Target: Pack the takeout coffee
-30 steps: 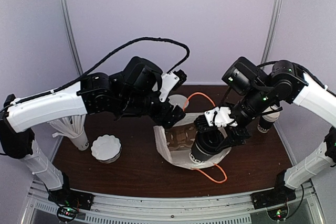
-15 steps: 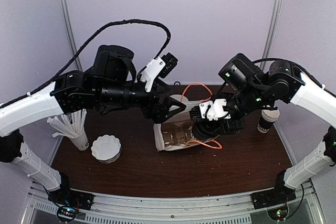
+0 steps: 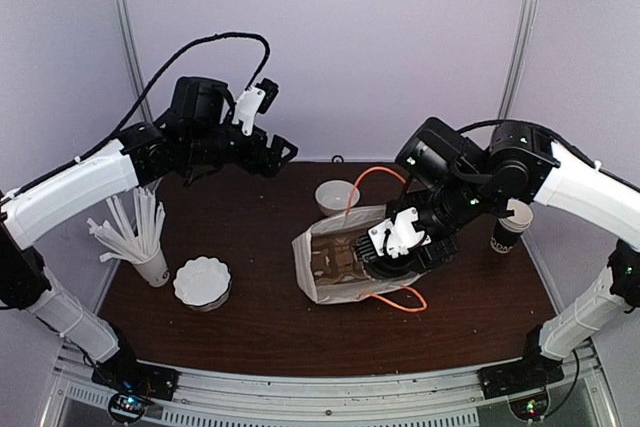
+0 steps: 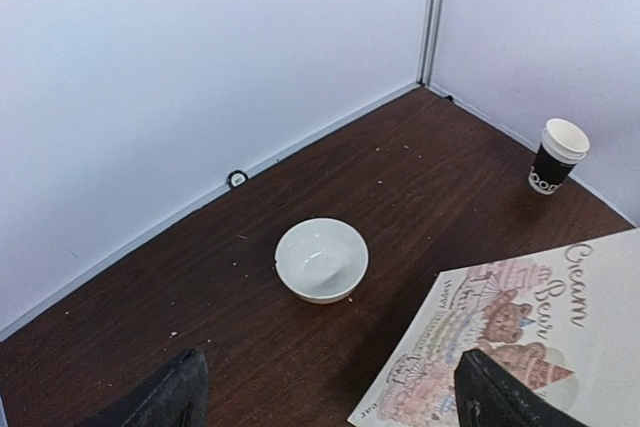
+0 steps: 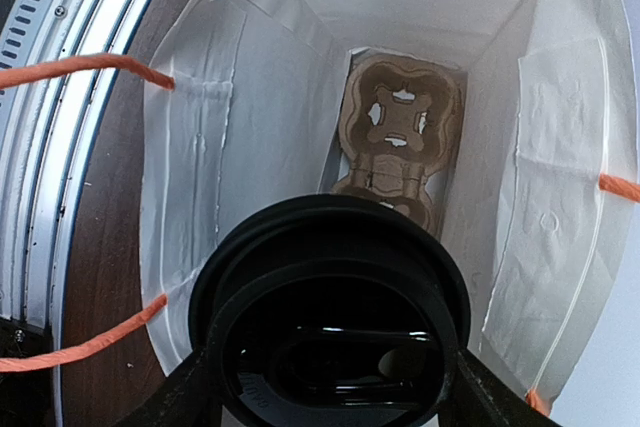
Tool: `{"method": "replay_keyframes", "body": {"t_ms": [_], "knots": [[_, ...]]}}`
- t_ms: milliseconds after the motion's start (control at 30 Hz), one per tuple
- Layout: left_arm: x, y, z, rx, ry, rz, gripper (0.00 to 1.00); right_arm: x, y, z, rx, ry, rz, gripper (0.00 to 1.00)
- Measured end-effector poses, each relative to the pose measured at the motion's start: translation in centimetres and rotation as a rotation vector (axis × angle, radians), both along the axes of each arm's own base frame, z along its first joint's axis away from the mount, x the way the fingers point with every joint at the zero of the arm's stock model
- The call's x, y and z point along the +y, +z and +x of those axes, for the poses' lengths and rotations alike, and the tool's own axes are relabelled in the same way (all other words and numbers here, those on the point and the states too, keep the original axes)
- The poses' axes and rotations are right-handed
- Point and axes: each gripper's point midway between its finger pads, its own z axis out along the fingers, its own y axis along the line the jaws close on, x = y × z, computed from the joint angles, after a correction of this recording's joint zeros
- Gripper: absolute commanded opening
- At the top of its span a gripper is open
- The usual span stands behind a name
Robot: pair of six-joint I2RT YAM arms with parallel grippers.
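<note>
The takeout coffee, a black cup with a round black lid, fills the lower half of the right wrist view. My right gripper is shut on it, one finger at each side. It hangs at the mouth of the white paper bag with orange handles, lid towards the camera. Deep inside the bag lies the brown pulp carrier. From above, my right gripper holds the cup at the bag's right end. My left gripper is raised at the back left, open and empty.
A white bowl stands behind the bag. A black cup with a white lid is at the right edge. A cup of white straws and a fluted white dish sit front left.
My left arm has let go at the bag's mouth and swung up and back to the left, jaws wider. The right gripper still holds the coffee at the bag's opening.
</note>
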Motion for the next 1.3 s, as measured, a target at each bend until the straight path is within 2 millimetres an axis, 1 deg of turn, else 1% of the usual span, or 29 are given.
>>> {"method": "replay_keyframes", "body": {"t_ms": [67, 133, 267, 367, 433, 667, 733, 833, 933, 1000, 1100, 1300], "knots": [[0.3, -0.9, 1.2, 0.01, 0.021, 0.008, 0.89, 0.2, -0.2, -0.2, -0.002, 0.024, -0.017, 0.66], [-0.2, -2.1, 1.8, 0.03, 0.011, 0.017, 0.89, 0.1, -0.4, -0.4, -0.001, 0.043, -0.036, 0.66], [-2.1, -4.5, 1.8, 0.086, -0.056, 0.02, 0.89, 0.3, -0.8, -1.0, -0.018, 0.081, -0.069, 0.66], [-2.8, -6.0, 1.4, 0.122, -0.093, 0.02, 0.89, 0.2, -1.1, -0.9, -0.065, 0.103, -0.101, 0.66], [-3.0, -6.4, 1.2, 0.132, -0.108, 0.018, 0.89, 0.2, -1.6, -0.5, -0.099, 0.113, -0.127, 0.66], [-4.2, -5.8, 0.6, 0.132, -0.176, -0.026, 0.89, 0.0, -3.7, 1.4, -0.206, 0.097, -0.183, 0.64], [-4.7, -6.2, 0.5, 0.148, -0.199, -0.037, 0.89, 0.2, -3.8, 1.8, -0.226, 0.087, -0.18, 0.64], [-5.6, -7.4, 0.5, 0.181, -0.231, -0.046, 0.88, 0.7, -3.4, 2.3, -0.25, 0.071, -0.159, 0.63], [-6.2, -9.3, 0.2, 0.233, -0.256, -0.045, 0.88, 0.8, -3.4, 2.4, -0.248, 0.059, -0.148, 0.63], [-6.5, -10.0, -0.1, 0.256, -0.27, -0.046, 0.88, 0.8, -3.4, 2.3, -0.242, 0.049, -0.14, 0.63], [-6.7, -10.3, -0.5, 0.275, -0.292, -0.053, 0.88, 0.8, -3.5, 2.3, -0.245, 0.05, -0.127, 0.63], [-7.2, -10.0, -1.3, 0.293, -0.343, -0.076, 0.87, -0.1, -4.9, 1.8, -0.255, 0.056, -0.129, 0.63]]}}
